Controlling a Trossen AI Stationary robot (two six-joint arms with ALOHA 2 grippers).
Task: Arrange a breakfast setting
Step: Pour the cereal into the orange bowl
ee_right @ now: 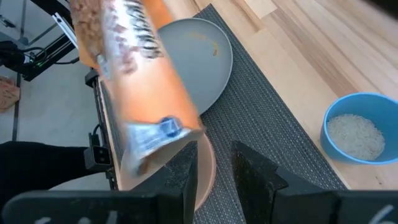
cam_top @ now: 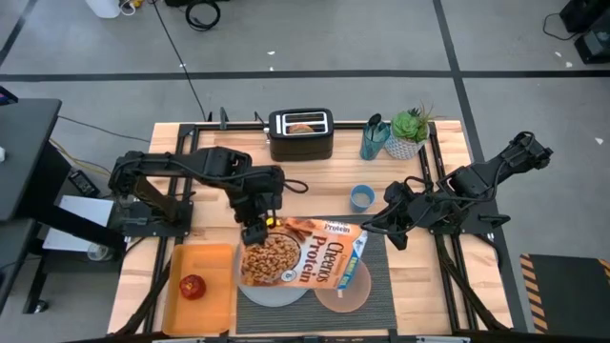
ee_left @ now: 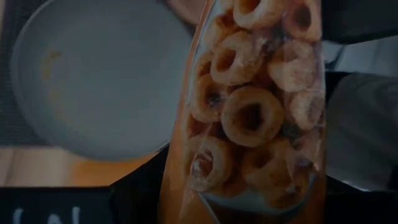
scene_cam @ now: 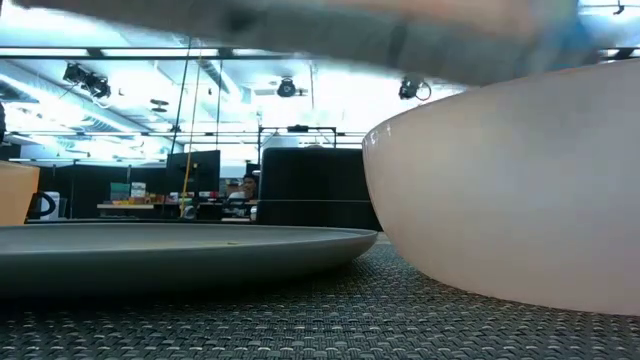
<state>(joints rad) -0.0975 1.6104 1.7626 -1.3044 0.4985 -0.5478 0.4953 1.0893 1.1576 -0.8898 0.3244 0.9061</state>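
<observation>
An orange cereal box hangs lying on its side over the pale grey plate and the pink bowl, which stand on the dark ribbed mat. Its torn-open end is over the bowl. My left gripper is shut on the box's closed end. My right gripper is open just right of the open end, above the bowl in the right wrist view. The red apple lies on the orange tray. The bagel sticks out of the toaster. No spoon shows clearly. My left gripper holds the cereal box at its closed end, near the far corner, coming from above and the far left. The box fills the middle of the left wrist view and hides the fingers. It is lifted clear, lying lengthwise toward the table's right, over plate and bowl. My right gripper has one finger close beside the box's open flap; whether it touches, I cannot tell.
A small blue bowl of white grains stands behind the mat. The black toaster, a teal cup and a potted plant stand at the far edge. The orange tray lies left of the mat.
</observation>
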